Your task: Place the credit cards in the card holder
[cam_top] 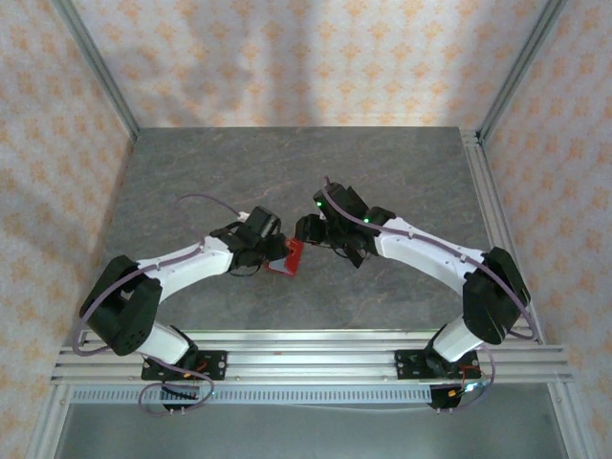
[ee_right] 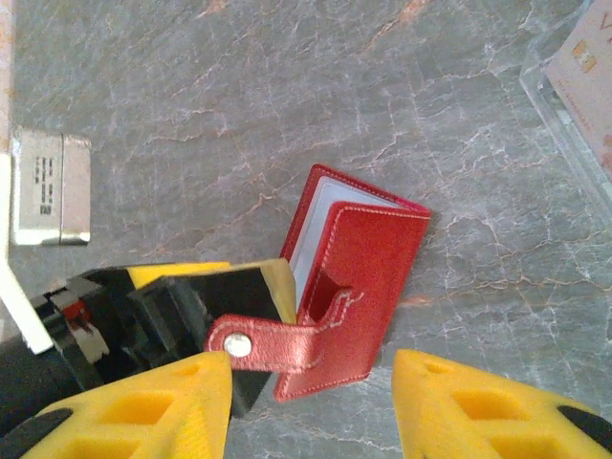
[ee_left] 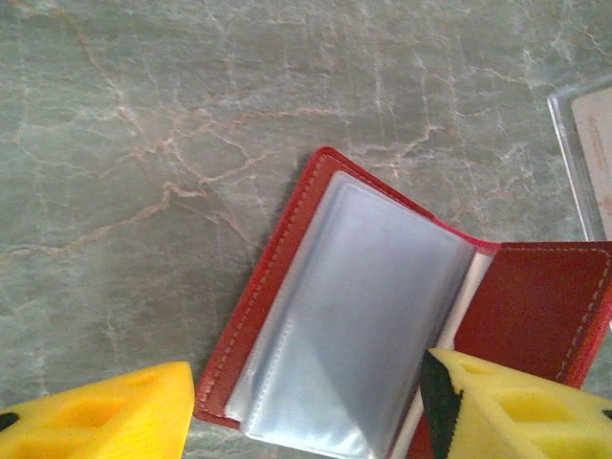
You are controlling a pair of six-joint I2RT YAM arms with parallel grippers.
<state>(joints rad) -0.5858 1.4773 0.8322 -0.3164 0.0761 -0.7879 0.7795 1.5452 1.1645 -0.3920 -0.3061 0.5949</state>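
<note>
Grey veined counter (cam_top: 287,172), floral-papered walls (cam_top: 287,57) around it. Jaws of left gripper (ee_left: 308,363) clamp the open red card holder (ee_left: 363,287); jaws of right gripper (ee_right: 311,356) stand apart, astride its strap (ee_right: 277,339).

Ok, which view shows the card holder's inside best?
Left wrist: the card holder faces it open, clear sleeves visible. Right wrist shows its red cover and snap strap; top external, just a red sliver.

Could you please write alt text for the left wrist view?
A red folding card holder, open on its clear plastic sleeves, sits between the yellow fingers of the left end effector, over a grey marbled table. A clear plastic case shows at the right edge.
</note>
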